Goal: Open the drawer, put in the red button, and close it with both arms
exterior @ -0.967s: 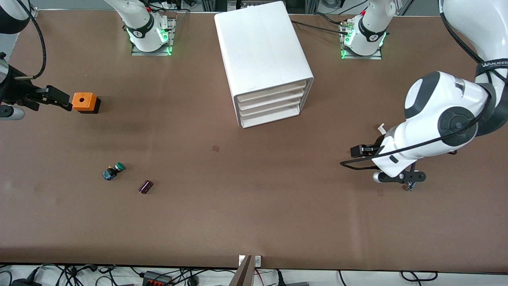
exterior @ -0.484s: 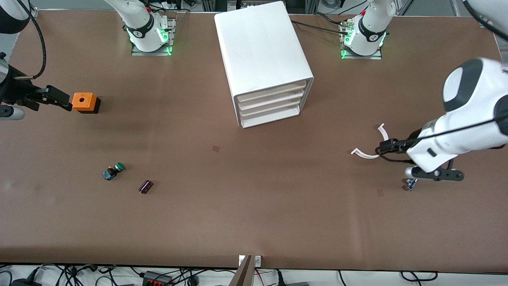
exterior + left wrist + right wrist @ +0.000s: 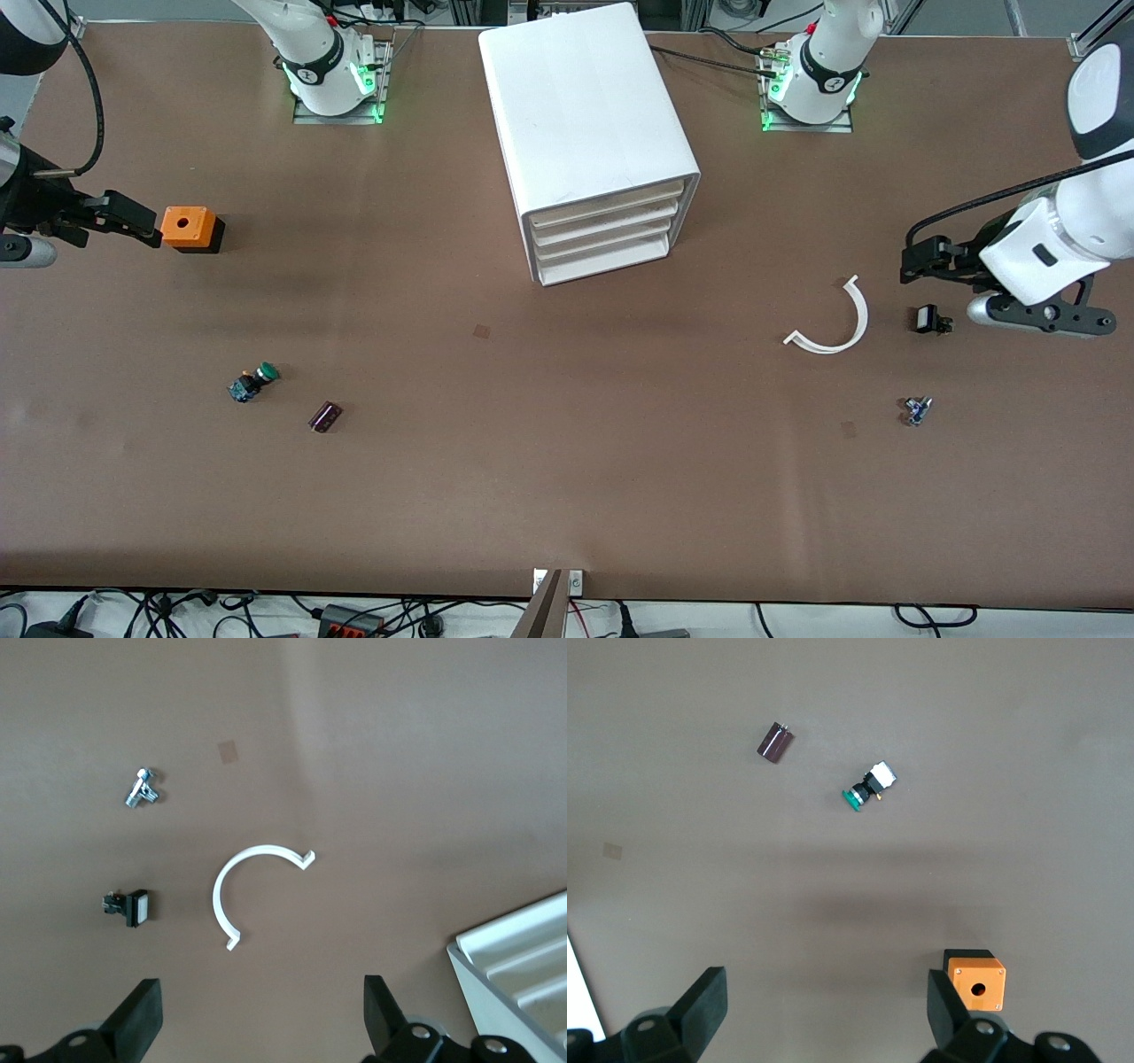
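Hovering wide open and empty, my left gripper moves near the white arc and right gripper beside the orange box seemingly waits, the drawer unit standing shut, no red button visible.

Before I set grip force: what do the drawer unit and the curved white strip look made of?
The drawer unit looks like smooth molded plastic: uniformly white, with a faint sheen and rounded edges. The curved white strip also looks plastic: thin and matte white, an open arc with small hooked ends, likely flexible. I can't be certain about either.
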